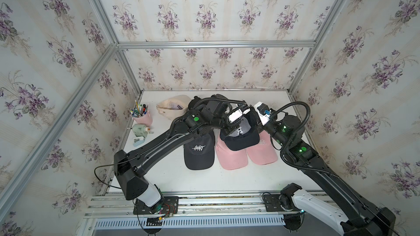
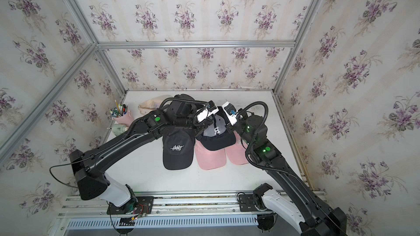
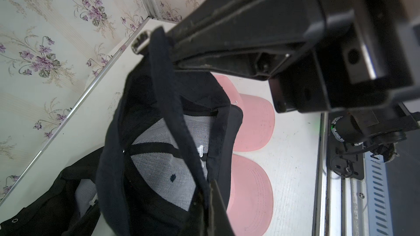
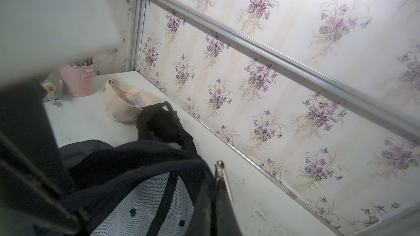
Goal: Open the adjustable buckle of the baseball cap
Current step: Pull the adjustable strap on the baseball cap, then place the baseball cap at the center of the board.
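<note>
The navy baseball cap (image 1: pixel 241 138) (image 2: pixel 216 136) with a grey "R" front hangs between both grippers above the pink caps. In the left wrist view its dark rear strap (image 3: pixel 172 114) runs taut from my left gripper (image 3: pixel 208 192), shut on it, up to the right gripper's fingers (image 3: pixel 227 48). The silver adjustable buckle (image 3: pixel 141 41) sticks out just past those fingers. In the right wrist view my right gripper (image 4: pixel 214 187) is shut on the strap, with the buckle (image 4: pixel 221 173) at its fingertips. The cap's mesh-lined inside (image 4: pixel 141 203) faces both wrist cameras.
Two pink caps (image 1: pixel 230 158) (image 1: pixel 261 153) and a black "HEART" cap (image 1: pixel 198 153) lie under the arms. A beige cap (image 1: pixel 172 107) and a black cap (image 4: pixel 163 123) sit at the back. A pink pen cup (image 1: pixel 142 116) and a sharpener (image 1: pixel 141 131) stand at the left wall.
</note>
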Motion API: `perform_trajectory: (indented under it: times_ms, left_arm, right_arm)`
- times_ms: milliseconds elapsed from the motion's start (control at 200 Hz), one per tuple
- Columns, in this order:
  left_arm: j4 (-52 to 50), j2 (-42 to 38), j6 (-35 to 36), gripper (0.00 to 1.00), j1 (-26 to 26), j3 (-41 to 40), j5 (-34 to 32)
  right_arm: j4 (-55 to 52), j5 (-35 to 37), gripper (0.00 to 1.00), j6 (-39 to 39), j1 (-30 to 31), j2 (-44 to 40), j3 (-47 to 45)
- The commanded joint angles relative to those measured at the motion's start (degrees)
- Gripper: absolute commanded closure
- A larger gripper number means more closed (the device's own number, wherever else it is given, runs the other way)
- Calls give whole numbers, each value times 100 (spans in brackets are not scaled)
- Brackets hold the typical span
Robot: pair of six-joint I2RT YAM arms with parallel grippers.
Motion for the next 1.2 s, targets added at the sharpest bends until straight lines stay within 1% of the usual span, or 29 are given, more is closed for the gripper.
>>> perform_trajectory:
  times_ms: [0,90,145,240,355,475,540,629,669,689,819,909,1014,1074,1154,1164,1194]
  left_arm:
    - [492,-101,-62,100,-3,-119,-93]
    - [494,-13,-45,100,-3,-30,-115]
    - [495,73,-28,98,-3,62,-136]
    - [471,153,-45,92,-3,178,-276]
    - [636,93,-59,83,14,54,-442]
    - [731,201,-117,69,15,167,-594]
    - [730,259,-228,63,15,318,-886]
    - [827,202,-471,46,16,360,-1367]
    - [904,130,-562,45,16,289,-1510]
    - [942,93,-590,41,15,245,-1580]
    - [1157,-178,-824,32,22,-142,-2151]
    - [1228,-356,-1098,27,49,-334,-2558]
    - [1297,-575,-1391,24,62,-554,-2865]
    - [1345,-707,-1549,24,68,-698,-3001]
    - [1305,-820,-1839,23,68,-816,-3340]
    - [1303,-968,-1884,23,72,-830,-3358]
    - [1315,-1094,-2000,22,71,-884,-3423]
  right_arm:
    - [226,14,100,155,6,-19,54]
    - [225,-52,100,197,4,-29,63]
    - [225,-66,100,203,11,-29,62]
    - [187,-23,100,219,12,-21,91]
    - [52,33,100,293,9,34,178]
    - [23,132,100,393,11,157,276]
    - [-7,215,100,435,12,236,367]
    - [-151,278,100,465,10,406,572]
    - [-223,313,100,495,7,498,677]
    - [-246,329,100,517,7,543,727]
    - [-267,500,100,665,4,756,923]
    - [-232,591,100,716,3,886,1014]
    - [-295,683,100,747,3,1078,1239]
    - [-349,755,100,785,3,1184,1395]
    - [-426,895,100,848,3,1333,1610]
    - [-437,913,100,866,3,1351,1639]
    - [-479,972,100,894,3,1412,1720]
